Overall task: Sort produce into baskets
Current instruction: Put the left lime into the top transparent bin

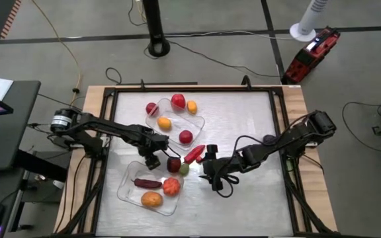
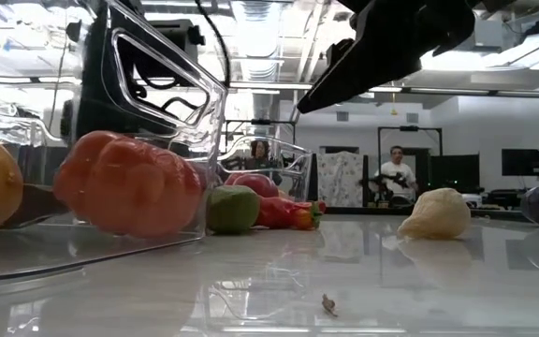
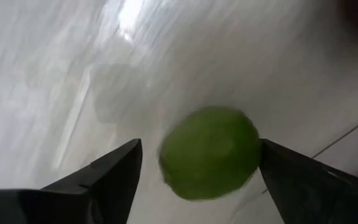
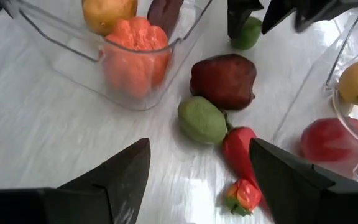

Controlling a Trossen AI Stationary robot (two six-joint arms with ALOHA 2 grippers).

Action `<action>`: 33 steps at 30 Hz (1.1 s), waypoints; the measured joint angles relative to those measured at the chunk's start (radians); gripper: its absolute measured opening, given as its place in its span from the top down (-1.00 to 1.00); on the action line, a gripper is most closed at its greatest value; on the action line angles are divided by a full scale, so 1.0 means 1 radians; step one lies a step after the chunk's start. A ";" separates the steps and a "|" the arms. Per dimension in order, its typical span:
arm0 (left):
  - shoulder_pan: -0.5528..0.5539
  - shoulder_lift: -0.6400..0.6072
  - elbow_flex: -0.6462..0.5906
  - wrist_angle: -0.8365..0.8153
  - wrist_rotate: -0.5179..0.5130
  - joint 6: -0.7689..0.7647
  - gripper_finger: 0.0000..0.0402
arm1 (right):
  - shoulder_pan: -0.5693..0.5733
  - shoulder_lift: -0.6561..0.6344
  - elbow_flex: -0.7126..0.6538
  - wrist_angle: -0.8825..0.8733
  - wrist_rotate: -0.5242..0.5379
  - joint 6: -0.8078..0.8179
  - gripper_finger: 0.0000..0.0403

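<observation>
Left gripper [image 1: 153, 160] low over the table between the two baskets, jaws parted, a round green fruit [image 3: 210, 152] lying between the fingers [image 3: 114, 177] with a sliver of bare table on either side, so nothing is clamped; the same fruit shows in the right wrist view under the left arm's fingertips. Just beside it, a dark maroon apple-shaped piece [image 4: 224, 79] and a pale green oval piece [image 4: 202, 119] touch or nearly touch; a red chili pepper [image 4: 240, 149] lies against the green oval, and a small strawberry [image 4: 243, 195] sits at the pepper's end. Right gripper [image 1: 210, 168] hovers just right of this cluster, jaws spread wide and empty. Near basket [image 1: 127, 185], clear plastic, holds a ribbed orange-red tomato-like piece [image 1: 171, 186], a yellow-orange rounded piece [image 1: 151, 199] and a long dark maroon piece [image 1: 146, 183]. Far basket [image 1: 198, 123] holds four pieces: two red [image 1: 178, 100], one dark red at its corner, and an orange-yellow one [image 1: 165, 123]; a small orange piece [image 1: 192, 106] sits at its far edge, in or out I cannot tell. In the low view a whitish garlic-like piece [image 2: 435, 214] rests alone on the table [image 1: 243, 125], well apart from the rest. No legible writing on any item. Beyond the table, two people [image 2: 398, 161] in the room.
</observation>
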 joint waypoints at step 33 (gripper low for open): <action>-0.062 -0.259 0.183 0.074 -0.315 0.165 -0.05 | 0.014 -0.203 -0.096 -0.105 0.171 0.025 -0.49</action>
